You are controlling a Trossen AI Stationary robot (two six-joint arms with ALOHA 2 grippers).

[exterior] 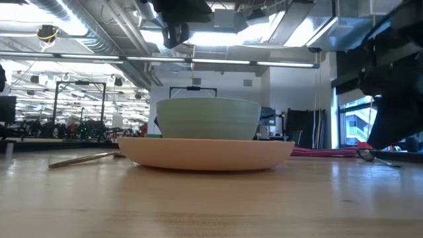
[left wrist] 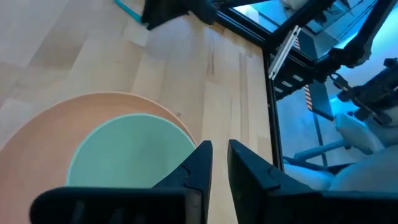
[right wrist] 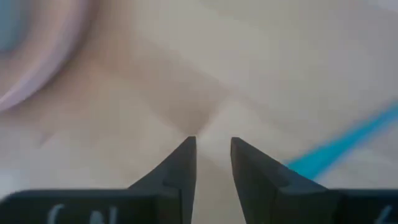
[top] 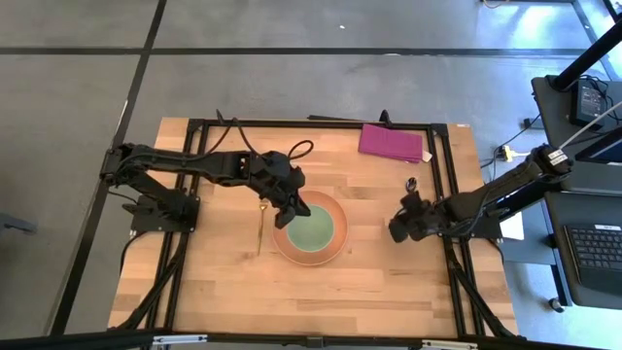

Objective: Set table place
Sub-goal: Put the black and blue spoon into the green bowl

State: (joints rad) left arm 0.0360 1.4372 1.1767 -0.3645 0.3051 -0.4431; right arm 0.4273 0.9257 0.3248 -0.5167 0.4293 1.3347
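The round orange plate (top: pixel 288 249) lies at the table's middle with the pale green bowl (top: pixel 316 231) standing in it; both also show in the low view (exterior: pixel 208 152) (exterior: pixel 208 118). The slim gold fork (top: pixel 262 224) lies flat just left of the plate. The spoon (top: pixel 412 183) lies right of the plate; its light blue handle shows in the right wrist view (right wrist: pixel 336 152). My left gripper (left wrist: pixel 219 155) hovers over the plate's far left rim, its fingers a narrow gap apart and empty. My right gripper (right wrist: pixel 213 144) hangs over bare wood right of the plate, slightly open and empty.
A flat magenta rectangle (top: pixel 392 143) lies at the table's far right. The black rail frame (top: pixel 437 175) runs along the far edge and both sides. Bare wood stretches along the near side (top: pixel 311 292).
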